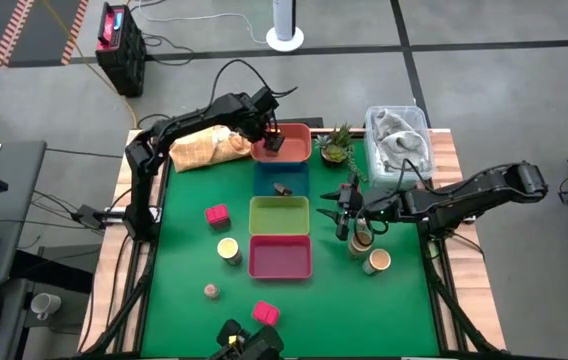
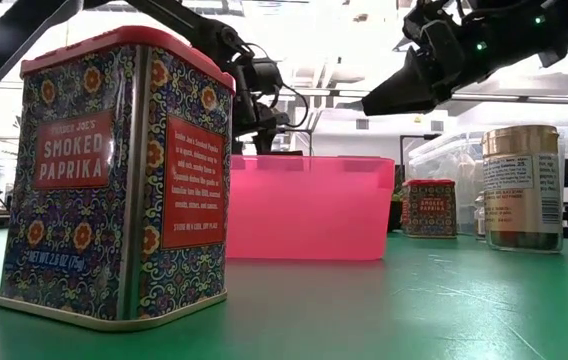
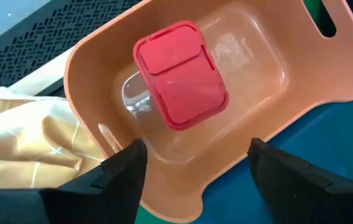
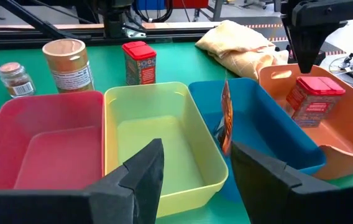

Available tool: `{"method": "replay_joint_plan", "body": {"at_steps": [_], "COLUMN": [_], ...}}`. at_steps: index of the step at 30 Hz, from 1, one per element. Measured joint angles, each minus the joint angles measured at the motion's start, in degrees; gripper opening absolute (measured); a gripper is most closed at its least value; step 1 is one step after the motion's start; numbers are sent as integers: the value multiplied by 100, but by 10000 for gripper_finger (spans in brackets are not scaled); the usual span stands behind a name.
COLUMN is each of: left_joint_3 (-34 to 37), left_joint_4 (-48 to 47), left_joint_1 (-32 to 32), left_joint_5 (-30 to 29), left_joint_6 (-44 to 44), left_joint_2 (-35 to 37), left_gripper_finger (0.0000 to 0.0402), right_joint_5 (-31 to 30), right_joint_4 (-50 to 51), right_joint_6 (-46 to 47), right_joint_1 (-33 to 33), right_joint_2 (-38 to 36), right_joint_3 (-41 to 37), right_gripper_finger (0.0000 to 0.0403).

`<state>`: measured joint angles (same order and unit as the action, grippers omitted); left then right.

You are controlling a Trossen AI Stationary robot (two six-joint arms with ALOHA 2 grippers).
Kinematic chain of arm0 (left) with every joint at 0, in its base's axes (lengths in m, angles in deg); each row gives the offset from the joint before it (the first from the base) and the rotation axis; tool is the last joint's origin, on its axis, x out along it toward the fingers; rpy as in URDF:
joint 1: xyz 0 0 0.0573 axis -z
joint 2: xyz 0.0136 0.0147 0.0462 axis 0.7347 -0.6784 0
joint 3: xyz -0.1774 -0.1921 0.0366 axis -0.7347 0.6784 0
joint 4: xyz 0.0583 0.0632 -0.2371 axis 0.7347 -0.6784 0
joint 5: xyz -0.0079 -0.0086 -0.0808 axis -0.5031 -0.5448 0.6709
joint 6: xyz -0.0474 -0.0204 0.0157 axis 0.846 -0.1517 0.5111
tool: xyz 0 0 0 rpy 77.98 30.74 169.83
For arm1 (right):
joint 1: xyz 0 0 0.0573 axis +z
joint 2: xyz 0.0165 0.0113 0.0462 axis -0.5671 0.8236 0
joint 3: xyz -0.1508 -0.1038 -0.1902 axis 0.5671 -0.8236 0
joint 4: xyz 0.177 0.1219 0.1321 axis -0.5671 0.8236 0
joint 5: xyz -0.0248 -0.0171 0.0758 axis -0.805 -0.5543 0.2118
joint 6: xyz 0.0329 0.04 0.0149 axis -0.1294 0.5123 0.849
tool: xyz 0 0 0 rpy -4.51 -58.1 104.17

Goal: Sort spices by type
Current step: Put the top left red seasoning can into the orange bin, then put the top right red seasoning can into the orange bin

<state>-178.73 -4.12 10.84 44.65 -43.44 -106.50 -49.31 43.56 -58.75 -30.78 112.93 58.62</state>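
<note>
My left gripper [image 1: 273, 140] [image 3: 195, 152] hangs open just above the orange tray [image 3: 89, 93], apart from the pinkish-red tin [image 3: 181, 73] that stands on the tray's floor. My right gripper [image 1: 340, 212] [image 4: 195, 162] is open at the right of the yellow tray [image 4: 164, 134], touching nothing. Two tan cylinders [image 1: 361, 240] [image 1: 377, 261] stand by it. A small dark piece [image 4: 226, 121] stands on edge in the blue tray [image 4: 270, 143]. Loose on the green mat are three red tins [image 1: 217, 214] [image 1: 265, 313], a tan cylinder [image 1: 228, 250] and a tiny jar [image 1: 210, 291].
The orange, blue, yellow and red trays [image 1: 280, 256] form a column down the mat's middle. A beige cloth [image 1: 209, 148] lies left of the orange tray. A potted plant [image 1: 336, 145] and a clear bin [image 1: 397, 145] sit at the far right. Open mat lies at near right.
</note>
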Motion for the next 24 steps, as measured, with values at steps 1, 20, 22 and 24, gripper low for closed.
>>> {"method": "replay_joint_plan", "body": {"at_steps": [1, 20, 22, 24], "left_joint_3": [0, 290, 814, 1446], "left_joint_4": [0, 1143, 1716, 2264], "left_joint_1": [0, 1325, 1362, 1377], "left_joint_5": [0, 353, 435, 437], "left_joint_6": [-56, -4469, -4475, -4454], "left_joint_2": [0, 1290, 1692, 2145], "left_gripper_finger": [267, 238, 232, 226], "right_joint_5": [0, -450, -345, -262], "right_joint_4": [0, 4540, 5078, 5469], "right_joint_6": [0, -141, -214, -298], "right_joint_1": [0, -442, -629, -829], "right_joint_2": [0, 169, 407, 604], "right_joint_3": [0, 2081, 2339, 2488], "right_gripper_finger": [213, 217, 227, 242]}}
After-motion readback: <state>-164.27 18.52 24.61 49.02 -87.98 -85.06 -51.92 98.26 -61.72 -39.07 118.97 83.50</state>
